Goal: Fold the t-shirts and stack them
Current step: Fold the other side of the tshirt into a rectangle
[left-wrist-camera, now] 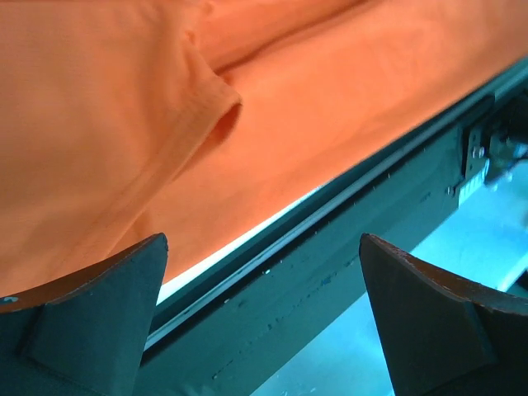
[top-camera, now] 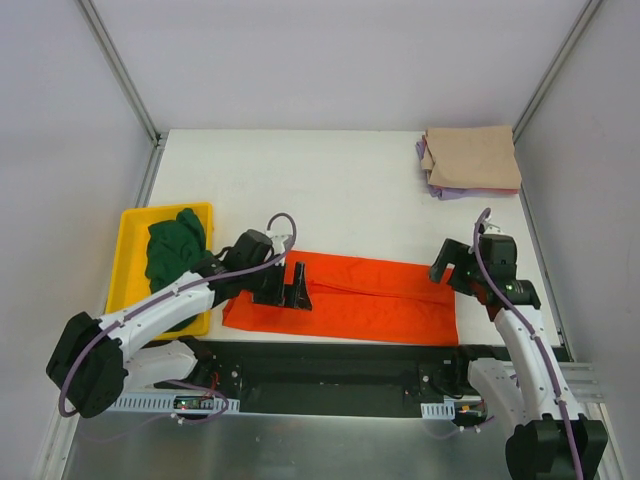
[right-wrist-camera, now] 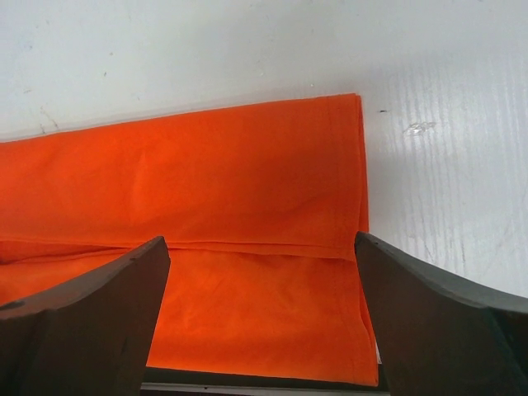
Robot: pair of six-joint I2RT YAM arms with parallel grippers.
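Orange-red t-shirt [top-camera: 370,297]: folded strip along the tabletop's [top-camera: 330,190] near edge.
Left gripper [top-camera: 296,290]: spread wide over the strip's left end.
Right gripper [top-camera: 447,268]: spread wide over its right end.
Green t-shirt [top-camera: 172,245]: bunched in the yellow tray [top-camera: 128,250], left edge.
Tan t-shirt [top-camera: 472,155]: folded on the purple t-shirt [top-camera: 440,191], far right corner.
Room: bare tabletop from the strip to the far edge.

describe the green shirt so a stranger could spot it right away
On the white table, find the yellow tray at the left edge. The dark green t-shirt lies crumpled inside it, the only shirt not lying on the tabletop.
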